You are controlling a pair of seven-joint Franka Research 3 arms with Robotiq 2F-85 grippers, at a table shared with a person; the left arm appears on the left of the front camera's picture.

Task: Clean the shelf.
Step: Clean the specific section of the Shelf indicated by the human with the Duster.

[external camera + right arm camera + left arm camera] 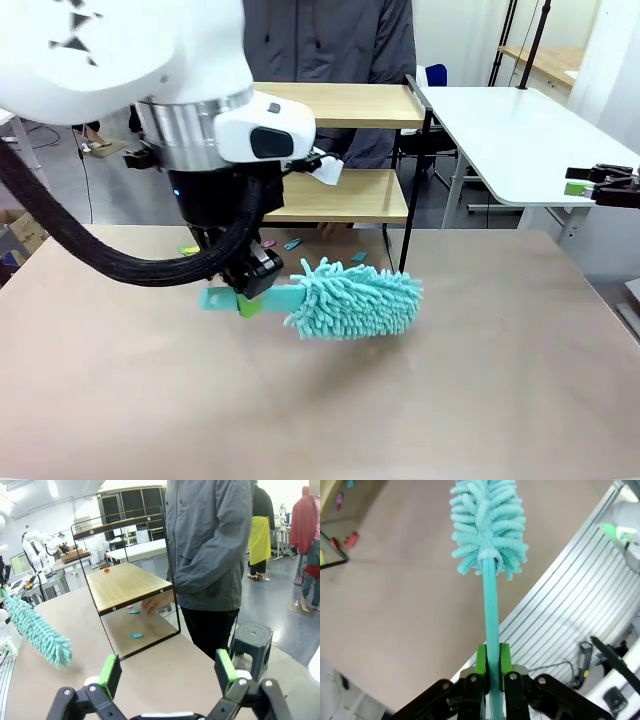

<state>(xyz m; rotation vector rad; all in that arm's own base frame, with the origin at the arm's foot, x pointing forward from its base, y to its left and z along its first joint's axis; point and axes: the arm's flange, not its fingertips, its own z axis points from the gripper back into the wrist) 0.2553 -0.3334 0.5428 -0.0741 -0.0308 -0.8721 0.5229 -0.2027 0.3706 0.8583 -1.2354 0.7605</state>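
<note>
Well, the cleaning proper hasn't begun, by the look of it. The left gripper (492, 661) is clenched hard on the teal handle of the duster (355, 298), with a green pad squeezing it on either side. The fluffy head is held up over the middle of the tan table (500, 400), well clear of it. It's short of the shelf (340, 195).

The shelf stands at the far edge of that table, right in front of the person (210, 545), its two wooden boards stacked in the thin black frame. So the tool is in hand and all the sweeping is to come. A small red scrap (106, 570) sits on the lower board, and teal scraps (133, 611) lie on the table underneath it.

The right gripper (167, 675) is released, jaws wide and holding nothing, out at the right near a white table (510, 130).

Now the obstacles. The person's hand (154, 602) reaches in beneath the lower board, close to those teal scraps. The black front post and raised side rails also narrow the way in for such a bulky duster head. I'd judge a low, angled entry is called for.
</note>
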